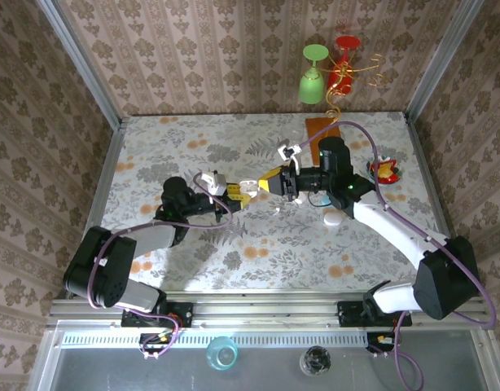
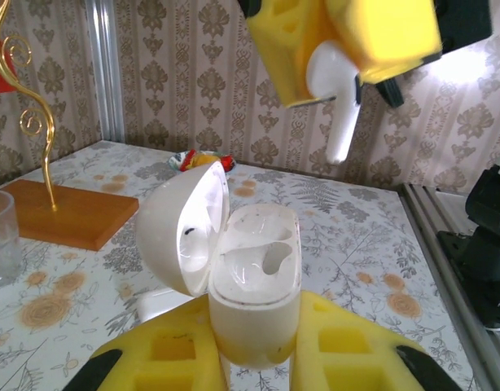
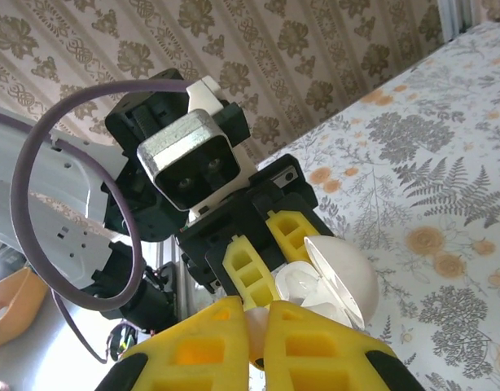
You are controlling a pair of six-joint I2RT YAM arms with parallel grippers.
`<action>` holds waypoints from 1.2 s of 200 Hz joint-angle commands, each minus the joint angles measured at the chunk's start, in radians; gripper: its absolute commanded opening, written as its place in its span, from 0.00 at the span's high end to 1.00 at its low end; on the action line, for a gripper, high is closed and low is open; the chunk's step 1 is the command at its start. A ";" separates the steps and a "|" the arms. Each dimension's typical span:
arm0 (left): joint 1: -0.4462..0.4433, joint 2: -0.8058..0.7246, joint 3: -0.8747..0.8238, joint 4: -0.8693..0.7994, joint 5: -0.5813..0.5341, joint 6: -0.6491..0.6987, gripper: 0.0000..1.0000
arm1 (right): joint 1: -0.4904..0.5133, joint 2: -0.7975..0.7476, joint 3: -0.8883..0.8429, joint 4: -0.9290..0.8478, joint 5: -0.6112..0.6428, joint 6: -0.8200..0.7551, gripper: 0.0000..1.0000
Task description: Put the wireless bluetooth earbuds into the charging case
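Nearest to the arms, a little right of the middle of the worktop [image 1: 282, 244], a white pebble-shaped case [image 1: 333, 217] lies alone. Just beyond it, over the centre of the worktop, the two grippers meet in the air.

The left gripper [image 2: 254, 346] is pressed against the lower body of the open charging case [image 2: 254, 277] and holds it upright. The lid [image 2: 181, 236] is swung to the left, and both sockets look empty in the left wrist view. The right gripper [image 2: 338, 49] pinches one white earbud [image 2: 333, 81] by its head. The stem hangs free and points down, above the case and somewhat to its right, not touching it.

I judge the earbud to be very light, stiff and glossy, and therefore slippery between the yellow fingers (a small slip would turn the stem away from its socket). The hold on the head seems the right one, because the stem must enter first and needs to be free. The case is probably also light and hard. Holding it low leaves the sockets and the hinge uncovered, but the lid may fall shut if it is pushed.

At the far edge an orange base [image 1: 322, 129] carries a gold wire stand with a green glass [image 1: 311, 81] and a red glass [image 1: 345, 42].
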 commanded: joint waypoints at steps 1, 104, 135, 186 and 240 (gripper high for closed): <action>-0.005 -0.002 0.031 0.054 0.053 -0.021 1.00 | 0.012 0.039 0.046 0.006 -0.033 -0.001 0.90; -0.037 -0.056 0.032 -0.098 0.036 0.111 1.00 | 0.034 0.059 0.074 -0.063 -0.026 -0.047 0.90; -0.037 -0.058 0.030 -0.086 0.015 0.096 1.00 | 0.035 0.043 0.054 -0.076 -0.025 -0.053 0.90; -0.031 -0.050 0.031 -0.039 -0.018 0.061 1.00 | 0.038 0.027 0.025 -0.074 -0.026 -0.056 0.89; -0.033 -0.051 0.033 -0.018 0.023 0.055 1.00 | 0.041 0.029 0.017 -0.063 -0.010 -0.051 0.89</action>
